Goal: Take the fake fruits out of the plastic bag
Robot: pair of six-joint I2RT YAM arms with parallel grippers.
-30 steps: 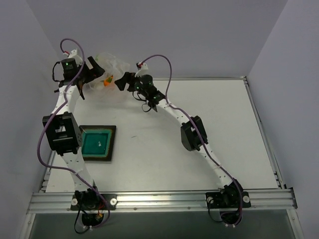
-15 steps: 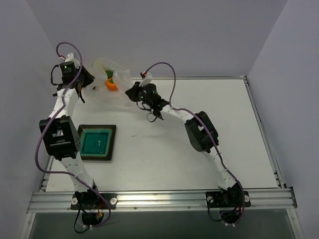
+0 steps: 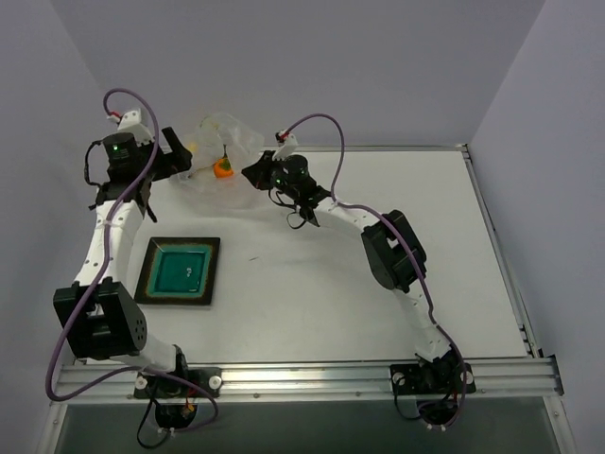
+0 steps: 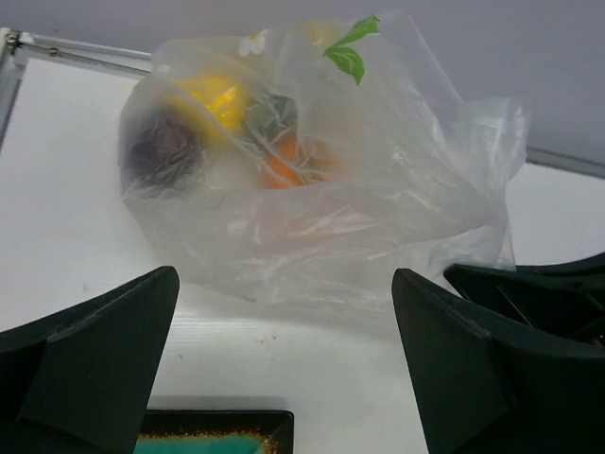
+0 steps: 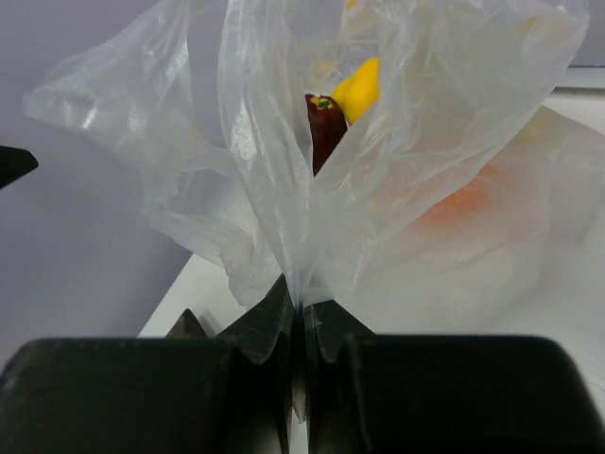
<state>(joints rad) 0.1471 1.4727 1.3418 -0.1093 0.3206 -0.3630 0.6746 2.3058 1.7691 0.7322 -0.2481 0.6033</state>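
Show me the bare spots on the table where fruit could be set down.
Widest: bare table between the right arm and the right edge. Also the patch between the green tray and that arm. Crowded: the far left corner, where the plastic bag, left gripper and right gripper cluster.

through the plastic bag [image 4: 321, 208] the dark red fruit [image 4: 163, 151] is just a blurry smudge, and the orange fruit [image 4: 293, 163] and yellow fruit [image 4: 216, 95] are hazy blobs. green bits inside: fruit or print, can't tell. the green tray [image 4: 213, 443] is chopped off by the bottom edge. in the top view the fruits are too small to sort out.
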